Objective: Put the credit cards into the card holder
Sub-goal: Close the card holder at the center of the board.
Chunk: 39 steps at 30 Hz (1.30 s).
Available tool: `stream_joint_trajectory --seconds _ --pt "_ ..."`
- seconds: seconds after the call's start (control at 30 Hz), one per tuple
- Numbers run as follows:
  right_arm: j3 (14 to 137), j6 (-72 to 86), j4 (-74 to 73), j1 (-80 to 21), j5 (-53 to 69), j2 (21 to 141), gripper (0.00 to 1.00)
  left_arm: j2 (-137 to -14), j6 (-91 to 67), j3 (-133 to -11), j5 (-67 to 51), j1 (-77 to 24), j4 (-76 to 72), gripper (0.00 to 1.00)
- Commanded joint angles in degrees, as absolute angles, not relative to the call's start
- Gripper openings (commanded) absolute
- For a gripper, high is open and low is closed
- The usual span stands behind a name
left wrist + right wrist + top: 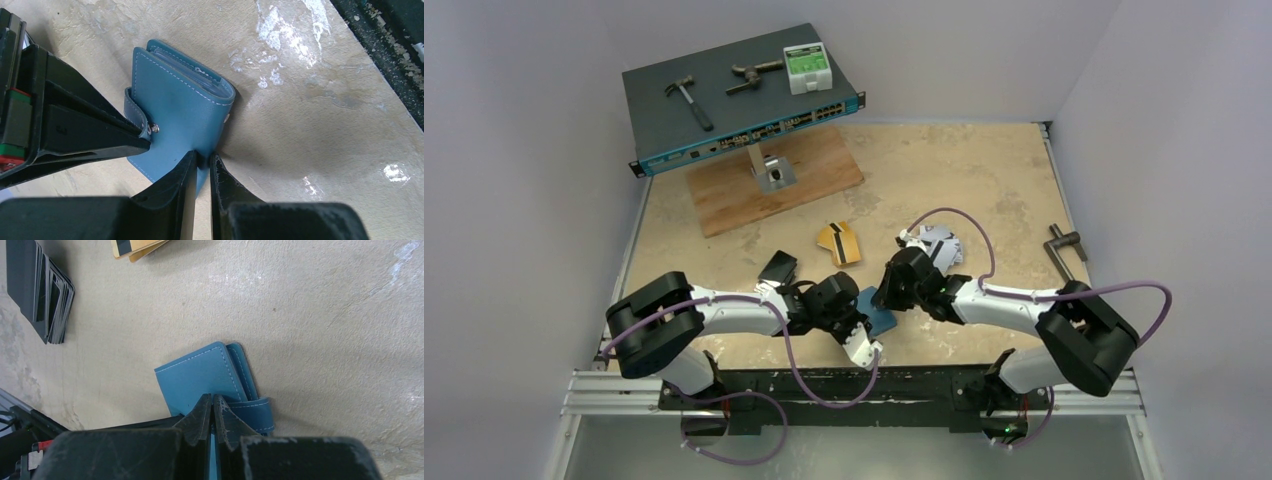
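1. Card holder [182, 107]: teal, folded shut, flat on the table [310, 125] near its front edge, between the two arms' tips.
2. Left gripper [202, 161]: jaws narrow, pinched on the holder's near edge. The leather edge sits in the slit between its fingers [182, 175].
3. Right gripper [212, 404]: jaws almost together, clamped at the holder's strap [255, 412]. In the left wrist view its tips meet right at the silver snap button [156, 128].
4. Both grippers touch the holder at once, the left on one edge and the right on the strap side. The top view shows them meeting over it from opposite sides.
5. Holder's clear inner pocket edge shows at its far end in the left wrist view. No card is visible inside, though the inner slots are hidden.
6. Gold-orange cards [839, 243]: on the table beyond the holder, well apart from both grippers, fanned a bit, dark stripe visible.
7. Pale grey cards [940, 246]: loose heap just behind the right gripper's wrist, detail too small to read.
8. Black card stack [40, 290]: beside the left forearm, apart from the holder.
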<state>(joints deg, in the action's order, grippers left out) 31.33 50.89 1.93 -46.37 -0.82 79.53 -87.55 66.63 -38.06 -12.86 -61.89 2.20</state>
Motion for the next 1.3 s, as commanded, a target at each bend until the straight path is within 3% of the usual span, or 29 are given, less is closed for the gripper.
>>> stream_joint_trajectory --seconds 0.0,0.87,1.27 --pt "31.0 49.4 -5.8 -49.0 -1.2 81.4 0.0 -88.5 65.1 -39.5 -14.9 -61.6 3.6 0.02" --pt "26.5 55.6 -7.9 -53.3 -2.9 80.5 0.0 -88.8 63.4 -40.4 -14.5 -61.2 3.9 0.02" --pt "23.0 65.7 -6.9 -63.0 -10.7 81.6 0.0 -90.1 62.1 -41.0 -14.2 -61.1 4.0 0.01"
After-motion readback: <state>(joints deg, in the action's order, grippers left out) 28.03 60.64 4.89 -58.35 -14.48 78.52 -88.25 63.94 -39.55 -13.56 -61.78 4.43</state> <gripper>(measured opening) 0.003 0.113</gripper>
